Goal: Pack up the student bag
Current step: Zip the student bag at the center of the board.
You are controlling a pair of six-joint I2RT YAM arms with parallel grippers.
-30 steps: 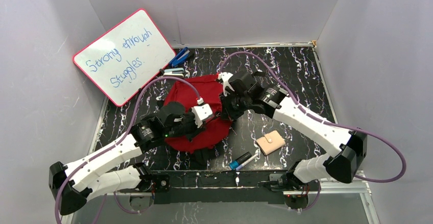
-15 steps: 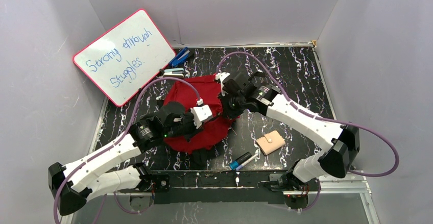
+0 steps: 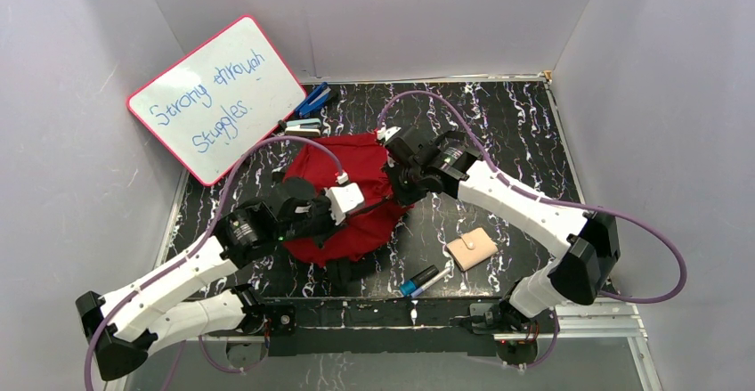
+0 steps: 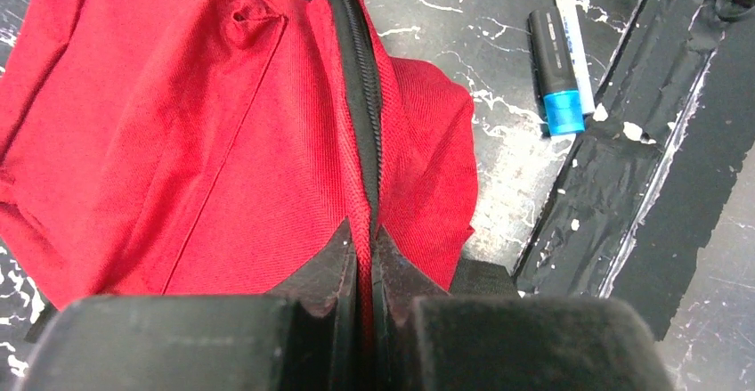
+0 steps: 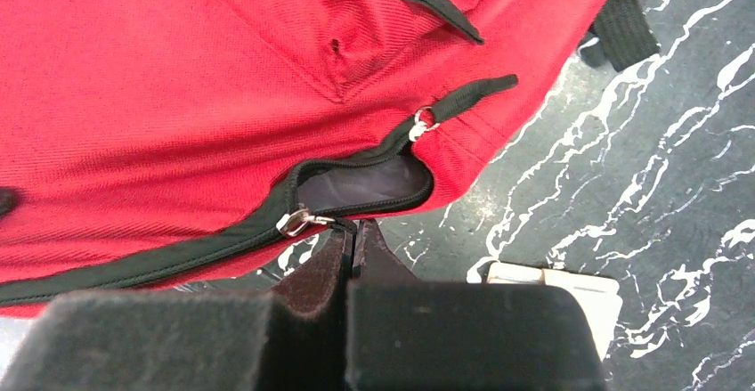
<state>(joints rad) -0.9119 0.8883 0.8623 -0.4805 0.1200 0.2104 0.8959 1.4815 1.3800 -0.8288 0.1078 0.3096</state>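
The student bag [image 3: 356, 152], a dark-red backpack, lies mid-table between both arms. My left gripper [image 3: 367, 204] is shut on a fold of its red fabric beside a black zipper [image 4: 361, 79]; in the left wrist view the jaws [image 4: 365, 235] pinch the cloth of the bag [image 4: 178, 124]. My right gripper [image 3: 398, 193] is at the bag's right edge. In the right wrist view it [image 5: 353, 228] is shut on the black pull tab [image 5: 343, 224] of a silver zipper slider [image 5: 294, 223]. The pocket [image 5: 365, 184] gapes a little and shows grey lining.
A beige wallet [image 3: 471, 248] lies right of the bag and shows in the right wrist view [image 5: 570, 293]. A blue-capped marker [image 3: 418, 280] and a pen [image 3: 434, 279] lie near the front edge. A whiteboard [image 3: 218, 97] and a blue stapler [image 3: 312, 101] are at the back left.
The right gripper has shifted slightly left and back along the bag's edge. The left wrist has moved a little left and back, taking the pinched fabric with it.
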